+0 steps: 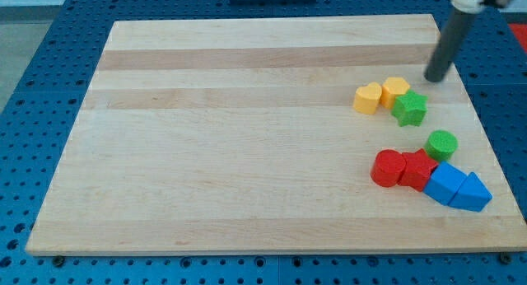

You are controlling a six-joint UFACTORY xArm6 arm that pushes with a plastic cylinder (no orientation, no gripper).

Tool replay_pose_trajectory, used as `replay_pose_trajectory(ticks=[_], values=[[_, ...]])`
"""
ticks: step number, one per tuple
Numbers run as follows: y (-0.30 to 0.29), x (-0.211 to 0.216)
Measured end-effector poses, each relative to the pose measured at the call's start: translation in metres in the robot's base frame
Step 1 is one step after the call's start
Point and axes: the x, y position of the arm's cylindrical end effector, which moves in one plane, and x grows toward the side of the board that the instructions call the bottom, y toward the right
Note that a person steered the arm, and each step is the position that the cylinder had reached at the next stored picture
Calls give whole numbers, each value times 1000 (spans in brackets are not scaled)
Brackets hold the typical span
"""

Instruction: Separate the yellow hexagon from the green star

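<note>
The yellow hexagon [395,90] sits at the view's right, touching the green star [409,109] just below and right of it. A second yellow block [368,97], heart-like in shape, touches the hexagon's left side. My tip [434,79] stands on the board a short way to the right of and slightly above the hexagon, apart from it and from the star.
A green cylinder [441,144] lies below the star. Under it sit a red cylinder [386,168], a red star-like block [418,169], a blue cube [446,183] and a blue triangle [473,193], all touching near the wooden board's right edge [482,112].
</note>
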Motion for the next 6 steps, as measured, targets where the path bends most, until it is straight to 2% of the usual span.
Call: replay_pose_trajectory(ticks=[1, 3, 6], values=[[-33, -11], [-44, 12], [-50, 95]])
